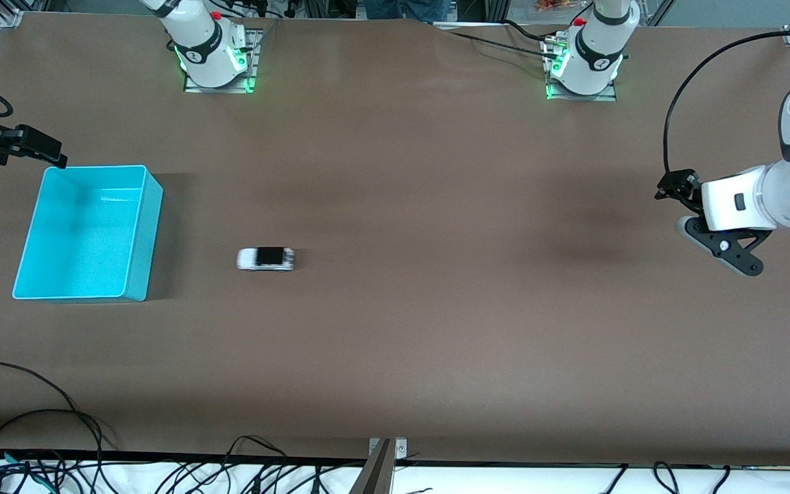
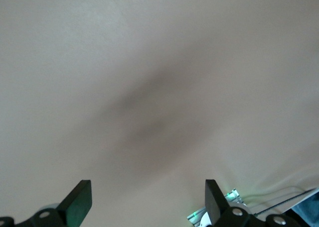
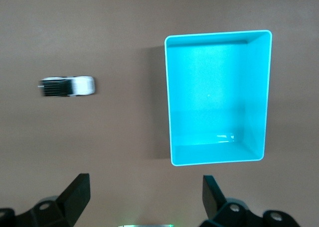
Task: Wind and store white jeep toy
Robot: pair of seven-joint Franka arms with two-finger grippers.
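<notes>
White jeep toy (image 1: 265, 259) sits on tabletop (image 1: 436, 309) beside cyan bin (image 1: 138, 226); both grippers, left (image 2: 148, 199) & right (image 3: 145, 197), fingers apart, empty; tiny wheeled toy may roll off w/ off-centre pinch.

A small white jeep toy (image 1: 265, 259) with a black roof sits on its wheels on the brown counter, apparently lengthwise along it, beside a cyan bin (image 1: 136, 288).
</notes>
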